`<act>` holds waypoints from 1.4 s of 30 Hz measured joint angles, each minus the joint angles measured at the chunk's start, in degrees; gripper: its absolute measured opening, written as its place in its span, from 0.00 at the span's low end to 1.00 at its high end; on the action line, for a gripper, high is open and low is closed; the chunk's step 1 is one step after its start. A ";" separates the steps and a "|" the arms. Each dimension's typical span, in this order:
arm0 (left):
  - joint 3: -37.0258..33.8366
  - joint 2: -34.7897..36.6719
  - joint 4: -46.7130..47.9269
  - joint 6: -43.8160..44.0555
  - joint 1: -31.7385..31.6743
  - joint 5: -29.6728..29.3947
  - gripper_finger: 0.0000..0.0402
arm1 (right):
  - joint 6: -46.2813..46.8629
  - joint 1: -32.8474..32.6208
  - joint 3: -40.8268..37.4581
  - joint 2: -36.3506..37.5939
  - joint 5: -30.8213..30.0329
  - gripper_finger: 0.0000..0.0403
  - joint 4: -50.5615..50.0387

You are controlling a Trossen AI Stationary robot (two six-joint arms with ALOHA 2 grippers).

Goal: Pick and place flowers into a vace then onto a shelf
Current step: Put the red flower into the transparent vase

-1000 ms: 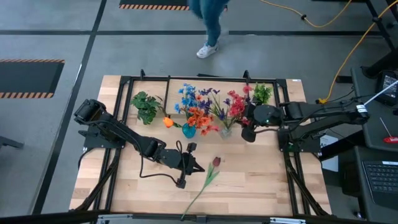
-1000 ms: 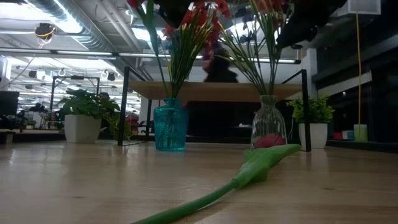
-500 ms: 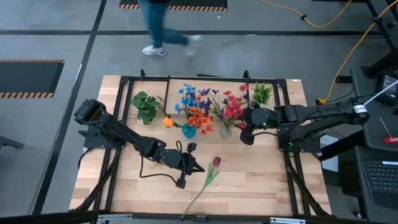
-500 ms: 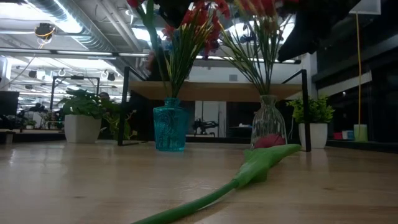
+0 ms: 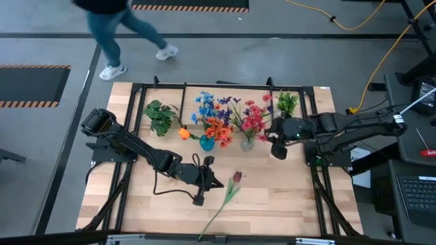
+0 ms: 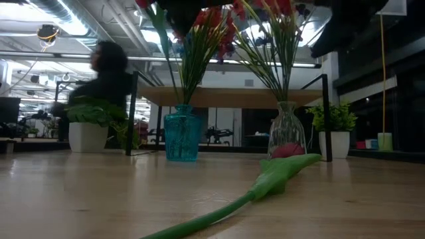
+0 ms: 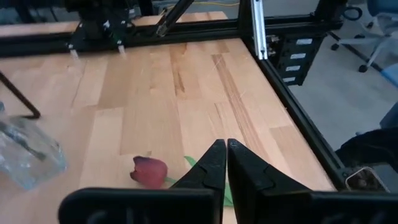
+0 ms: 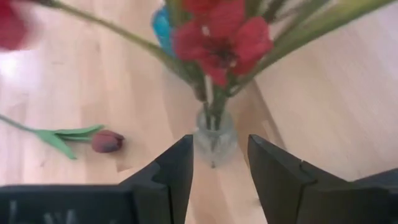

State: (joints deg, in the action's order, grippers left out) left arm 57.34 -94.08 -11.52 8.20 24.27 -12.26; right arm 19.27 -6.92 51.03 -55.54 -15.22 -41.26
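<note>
A teal vase (image 5: 206,142) and a clear glass vase (image 5: 247,143) stand on the tabletop, each holding several flowers (image 5: 216,112) with blue, orange, purple and red blooms. One dark red tulip (image 5: 236,178) lies flat on the table, with its green stem running toward the near edge. My left gripper (image 5: 215,182) rests shut just left of the tulip's bloom (image 7: 149,171), touching nothing. My right gripper (image 5: 278,148) hangs open, to the right of the clear vase (image 8: 214,142) and above it. The shelf (image 6: 226,97) stands behind the vases.
Two leafy potted plants (image 5: 159,117) (image 5: 287,102) stand at the far corners of the table. Black shelf legs (image 6: 131,113) rise beside the vases. A person walks past beyond the far edge (image 5: 112,27). Bare wood lies toward the near edge (image 5: 286,204).
My right gripper has drawn back a little toward the table's right edge, away from the clear vase's blooms. The red blooms have shifted slightly. A person has walked leftward beyond the far edge. My left arm and the tulip have kept still.
</note>
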 joint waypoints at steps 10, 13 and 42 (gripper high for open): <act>0.00 0.00 5.96 12.29 0.00 -5.68 0.15 | -0.03 -12.22 -7.68 3.17 -7.61 0.18 14.39; 0.00 0.00 6.68 16.56 0.00 -6.62 0.20 | -1.80 -15.24 -11.82 2.90 -7.63 0.09 23.56; 21.11 -13.11 37.40 35.01 4.37 -8.07 0.24 | -16.94 -17.25 -19.69 2.90 -7.71 0.02 42.32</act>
State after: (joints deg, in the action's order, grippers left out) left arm 78.45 -107.19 25.88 43.22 28.64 -20.33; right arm 2.33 -24.16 31.33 -52.64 -22.92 1.06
